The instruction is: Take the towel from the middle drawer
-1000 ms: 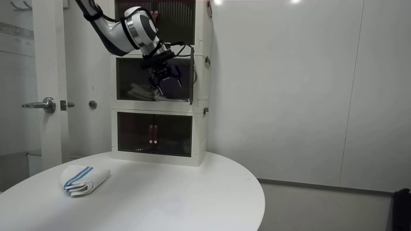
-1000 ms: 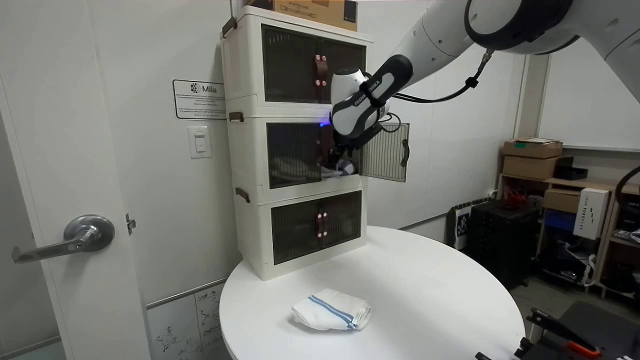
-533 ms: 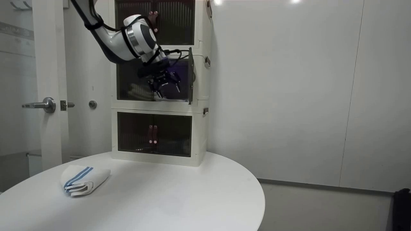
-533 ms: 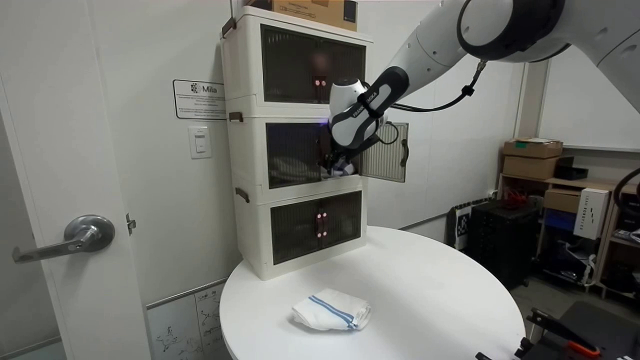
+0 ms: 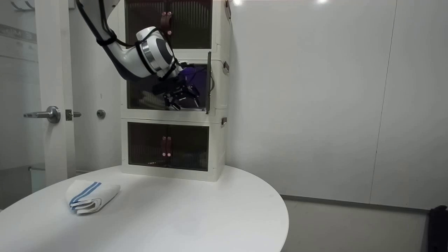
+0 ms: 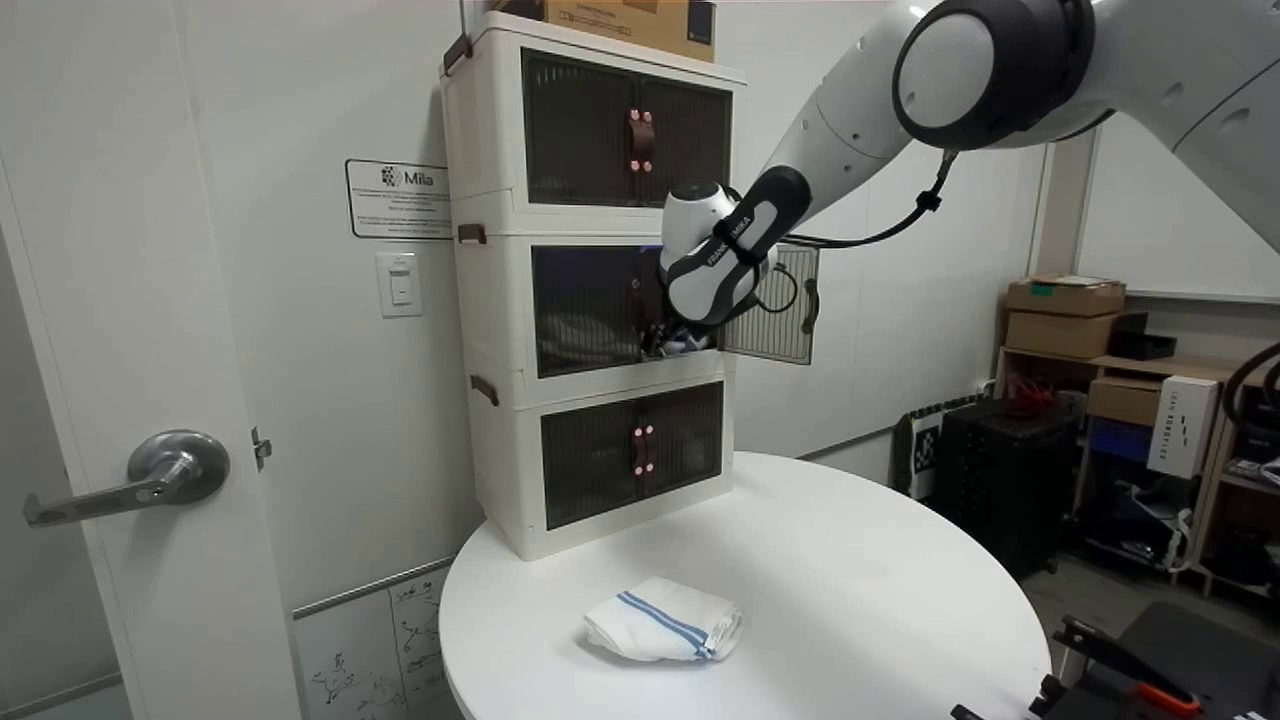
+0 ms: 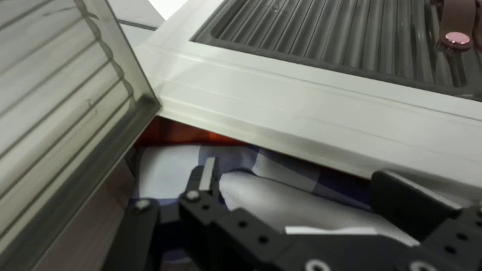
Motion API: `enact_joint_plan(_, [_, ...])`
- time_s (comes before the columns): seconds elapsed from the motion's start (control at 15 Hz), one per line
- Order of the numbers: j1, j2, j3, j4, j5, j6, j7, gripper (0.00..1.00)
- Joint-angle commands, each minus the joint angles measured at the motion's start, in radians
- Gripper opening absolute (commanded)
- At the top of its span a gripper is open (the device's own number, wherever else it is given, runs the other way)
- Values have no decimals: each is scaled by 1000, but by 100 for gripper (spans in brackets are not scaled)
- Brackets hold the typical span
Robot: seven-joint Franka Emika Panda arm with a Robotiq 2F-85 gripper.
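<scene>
- Wrist view: the gripper [image 7: 296, 169] comes in from the bottom edge, pincer spread wide, its fingers [image 7: 207, 175] well apart and clamped on nothing that I can see
- Towel [image 7: 271, 192], as best I can tell, is the whitish fold between those fingers, lying inside the middle drawer [image 6: 600, 382]; its stripes are out of sight, and whether a finger touches it I cannot tell
- Checked cloth [image 7: 167, 169] in blue and white lies in the same drawer, partly covered by the whitish fold, with one finger standing in front of it
- Something orange-red [image 7: 180, 132] shows as a dark strip beside the checked cloth, too dim to name
- Open leaf [image 7: 56, 75] of the drawer, clear and ribbed, fills the left of the wrist view; it stands out from the cabinet [image 6: 490, 320] in both exterior views
- Closed leaf [image 6: 585, 285] covers the other half of the drawer, with pale folds [image 6: 580, 340] blurred behind it
- Arm [image 6: 845, 122] reaches in from the upper right in an exterior view, its end hiding much of the gripper at the drawer's opening
- Round table [image 6: 880, 580] carries the cabinet, whose top tier [image 6: 580, 130] and bottom tier [image 6: 590, 470] are both closed
- White cloth with blue stripes [image 6: 665, 620] lies folded on the table, apart from the cabinet
- Cardboard box [image 6: 625, 22] rests on top of the cabinet
</scene>
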Motion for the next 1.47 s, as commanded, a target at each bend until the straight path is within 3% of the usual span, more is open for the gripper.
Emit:
enact_joint_plan(0.0, [24,109,-34,104,12,39,25,100])
enact_joint_plan(0.6, [55,171,-98,182,15,90,48,94])
enact_joint_plan(1.0, [52,221,-94,240,30,111,36,43])
enact_joint_plan(1.4, [48,233,-97,264,42,109,37,1])
